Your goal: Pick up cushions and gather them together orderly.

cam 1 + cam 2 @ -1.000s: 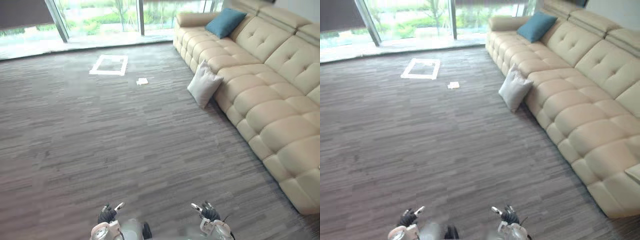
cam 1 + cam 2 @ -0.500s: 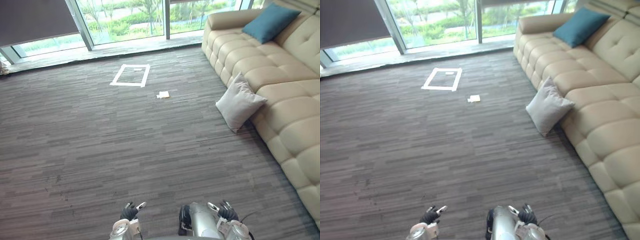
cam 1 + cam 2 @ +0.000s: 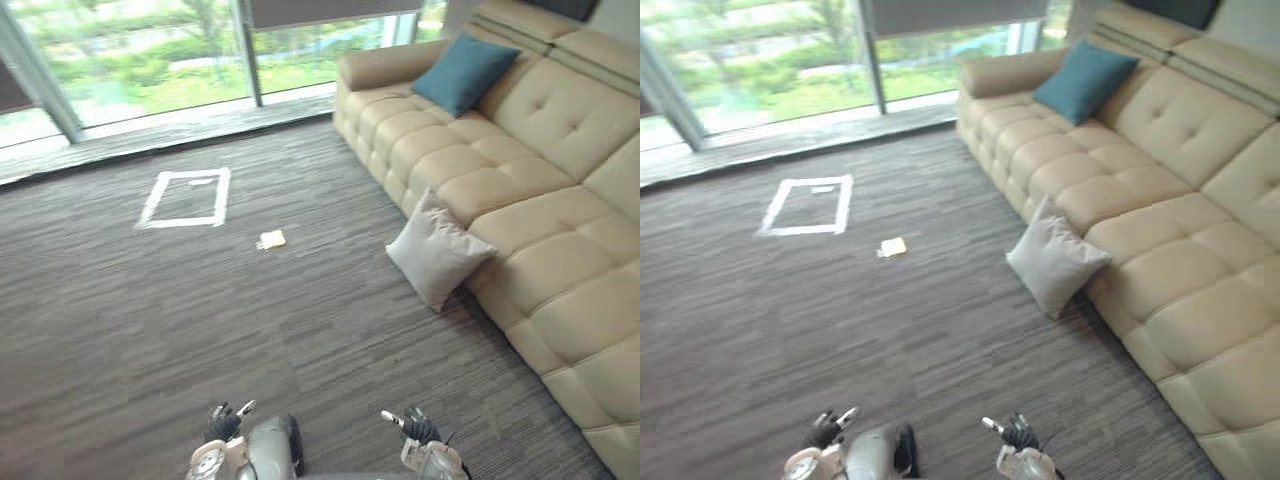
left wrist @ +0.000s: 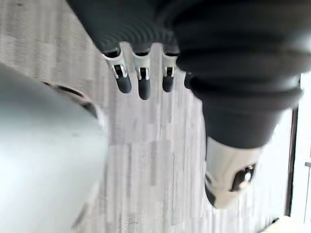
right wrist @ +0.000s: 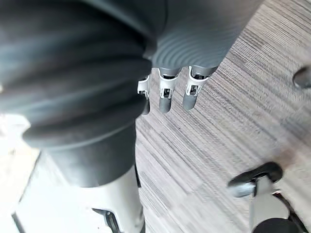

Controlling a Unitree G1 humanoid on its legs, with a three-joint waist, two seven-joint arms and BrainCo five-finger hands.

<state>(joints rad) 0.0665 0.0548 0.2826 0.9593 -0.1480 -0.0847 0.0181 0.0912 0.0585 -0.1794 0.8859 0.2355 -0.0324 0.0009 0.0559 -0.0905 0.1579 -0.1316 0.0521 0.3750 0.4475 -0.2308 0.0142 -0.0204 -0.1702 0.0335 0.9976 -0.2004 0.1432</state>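
A light grey cushion (image 3: 436,257) leans on the carpet against the front of the beige sofa (image 3: 540,200). A teal cushion (image 3: 466,71) rests on the sofa's far end, against the backrest. My left hand (image 3: 222,424) and my right hand (image 3: 412,428) hang low at the near edge, well short of both cushions. In the wrist views the left hand's fingers (image 4: 141,77) and the right hand's fingers (image 5: 166,92) are straight and hold nothing, with grey carpet below them.
A white tape rectangle (image 3: 187,197) marks the carpet towards the windows, with a small pale scrap (image 3: 271,239) beside it. Tall windows (image 3: 160,60) run along the far wall. Open carpet lies between me and the sofa.
The whole picture has shifted, so the camera has moved; the sofa and grey cushion now sit closer to the middle. Both hands stay low and open.
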